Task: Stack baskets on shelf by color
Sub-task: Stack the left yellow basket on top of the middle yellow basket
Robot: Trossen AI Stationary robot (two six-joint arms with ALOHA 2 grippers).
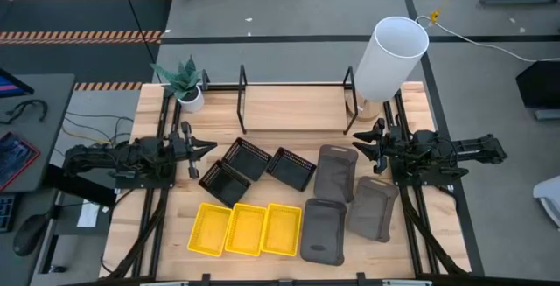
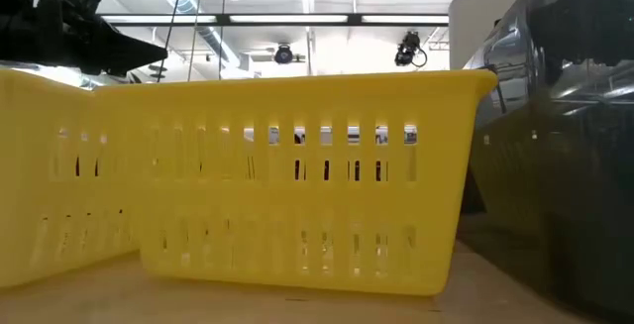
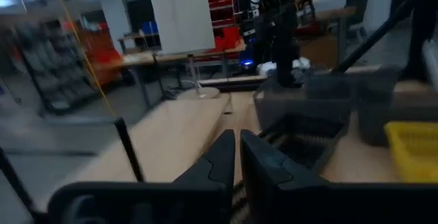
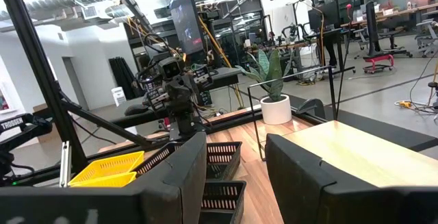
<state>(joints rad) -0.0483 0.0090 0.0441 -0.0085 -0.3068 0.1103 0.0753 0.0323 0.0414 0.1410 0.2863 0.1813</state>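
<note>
Three yellow baskets (image 1: 247, 229) sit side by side near the table's front edge, and one fills the low view (image 2: 297, 185). Three black slatted baskets (image 1: 245, 159) lie behind them at mid-table. Dark grey baskets (image 1: 335, 172) lie to the right, some overlapping. The black rod shelf (image 1: 293, 85) stands along the far edge. My left gripper (image 1: 208, 149) hovers shut, level, left of the black baskets (image 3: 301, 138). My right gripper (image 1: 359, 146) hovers open beside the grey baskets' far end; nothing is between its fingers (image 4: 236, 162).
A tall white cylinder (image 1: 389, 59) stands at the far right corner, close behind my right gripper. A small potted plant (image 1: 185, 85) stands at the far left corner. Bare wood lies between the shelf and the baskets.
</note>
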